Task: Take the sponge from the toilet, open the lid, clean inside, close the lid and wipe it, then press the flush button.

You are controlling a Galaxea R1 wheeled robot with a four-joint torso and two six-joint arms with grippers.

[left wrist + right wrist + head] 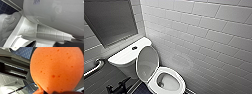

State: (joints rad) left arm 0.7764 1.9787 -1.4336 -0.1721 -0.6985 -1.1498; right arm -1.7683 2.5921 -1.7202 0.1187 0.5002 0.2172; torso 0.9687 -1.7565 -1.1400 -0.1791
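- You are holding the sponge (55,69) in the right gripper (65,92). It looks like the gripper is pinching the sponge at one end. That is leaving the big orange side free for rubbing.
- The sponge is sitting up in the air, very close to the right wrist camera. It is not lying on the toilet (181,85). Blue floor tiles (25,52) are showing behind it.
- The lid (147,61) is standing up and leaning back toward the tank (121,56). That is keeping the bowl (167,82) open so the sponge can go in.
- The flush button (134,47) is sitting in the middle of the tank top. Nothing is touching it.
- Your left gripper (121,85) is hanging low beside the toilet, near the front of the tank and apart from the lid. It is moving, and it is not blocking the bowl.
- The left wrist camera is looking at the white side of the toilet from close by. You cannot tell from it whether the left gripper is spread or pressed together.
- The tiled wall (204,37) is standing just beside the far edge of the toilet, so there is little room on that side.
- A grab bar (95,67) is sticking out from the other wall, near your left arm.
- Judging by the open lid and the held sponge, you are working on the step of cleaning inside.
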